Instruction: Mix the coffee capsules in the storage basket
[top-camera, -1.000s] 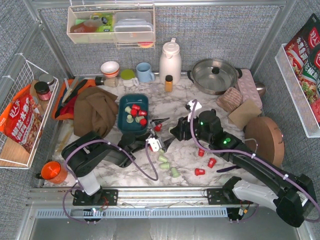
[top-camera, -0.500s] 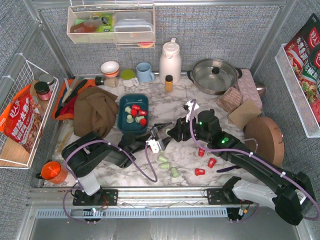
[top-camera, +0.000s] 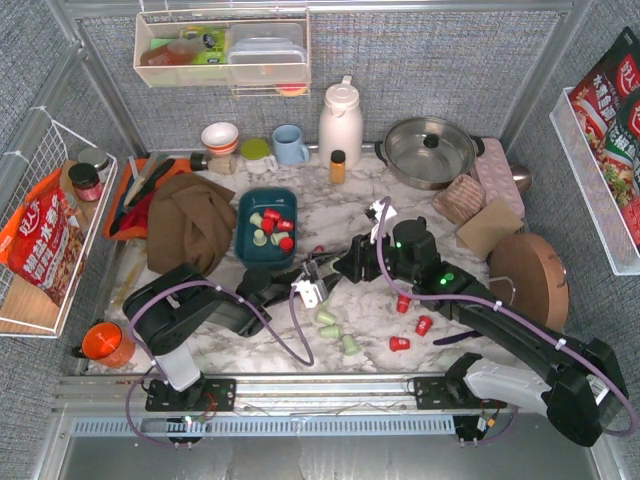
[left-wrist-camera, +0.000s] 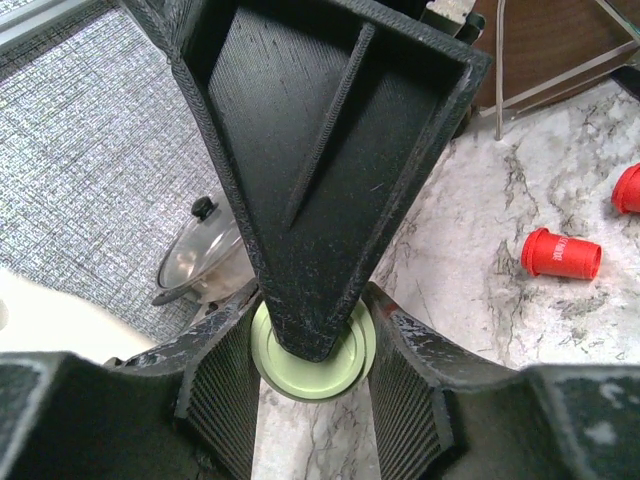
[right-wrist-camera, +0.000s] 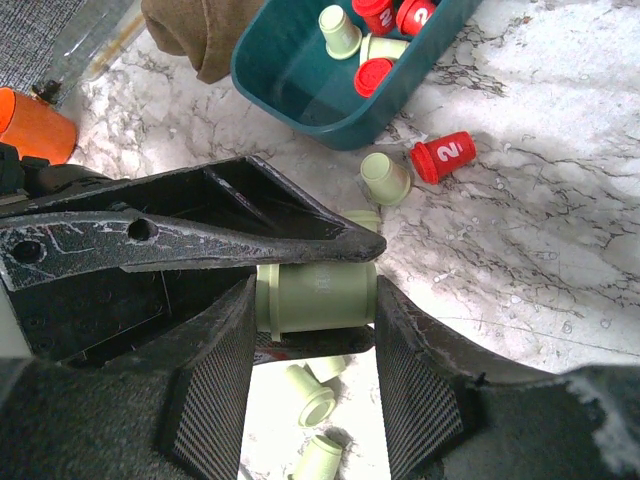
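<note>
The right fingers (right-wrist-camera: 215, 400) hold a pale green capsule (right-wrist-camera: 318, 297) by its two ends. It lies on its side between them. The left fingers (left-wrist-camera: 215, 400) sit tight against the round rim of the same capsule, one on each side. So both pairs grip it at once, up off the table (top-camera: 360, 215).

The left wrist view shows the capsule end-on. It looks like a green ring, half hidden behind the tip of one big black right finger. The right wrist view shows its long side, with a black left finger lying over the top of it. In the top view the capsule is too small to make out. That view only shows the two sets of fingers meeting near the front right corner of the storage basket (top-camera: 247, 243).

The left arm (top-camera: 190, 305) lies low and bent, and reaches to the right from its base. The right arm (top-camera: 500, 320) stretches long from the near right corner up to the middle of the table.

The storage basket is dark teal and stands on the table beside a brown cloth (top-camera: 190, 225). Red and green capsules (top-camera: 286, 241) sit mixed inside it. In the right wrist view, a red capsule marked 2 (right-wrist-camera: 443, 157) and a green capsule (right-wrist-camera: 385, 176) lie just outside the basket. Three loose green capsules (top-camera: 329, 331) lie near the left fingers. Three loose red capsules (top-camera: 423, 324) lie beside the right arm.
</note>
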